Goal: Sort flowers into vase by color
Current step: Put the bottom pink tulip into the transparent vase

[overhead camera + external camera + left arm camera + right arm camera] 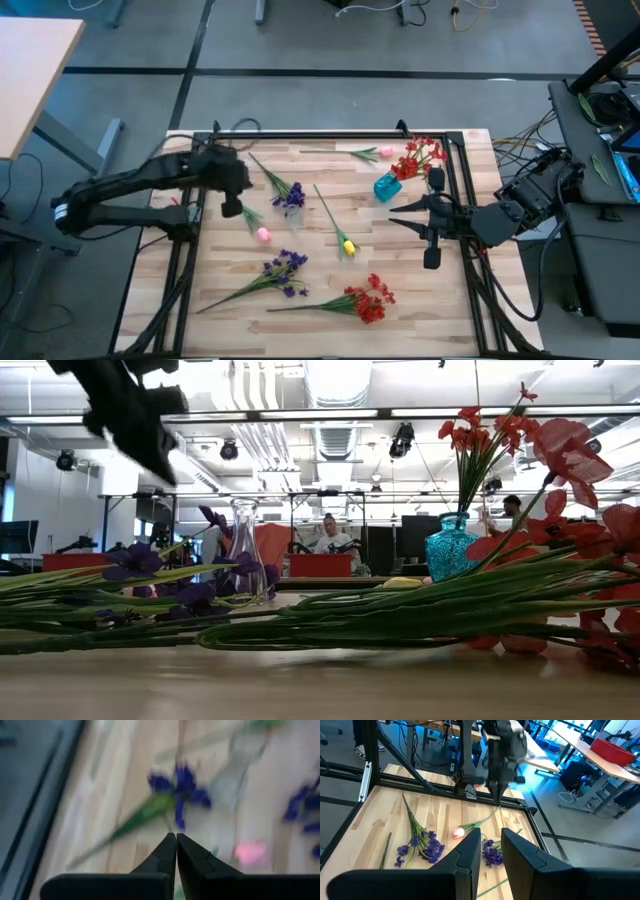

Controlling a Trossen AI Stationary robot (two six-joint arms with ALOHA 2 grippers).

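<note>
Flowers lie loose on the wooden table: a purple spray [290,195] beside a clear glass vase [295,217], a pink tulip bud [263,234], a yellow tulip bud [348,246], a second purple spray [283,268], a red spray [370,300] and another pink bud [385,152] at the far edge. Red flowers [420,155] stand in a teal vase [387,186]. My left gripper [232,208] hovers shut above the table, left of the pink bud [250,852] and the purple spray [180,785]. My right gripper [393,215] hangs open right of the yellow bud, holding nothing.
A black frame rail [330,135] runs around the table's edges. In the low view, green stems [300,625] lie across the near foreground, with the glass vase [245,545] and teal vase [450,545] standing behind them. People sit at desks in the room beyond.
</note>
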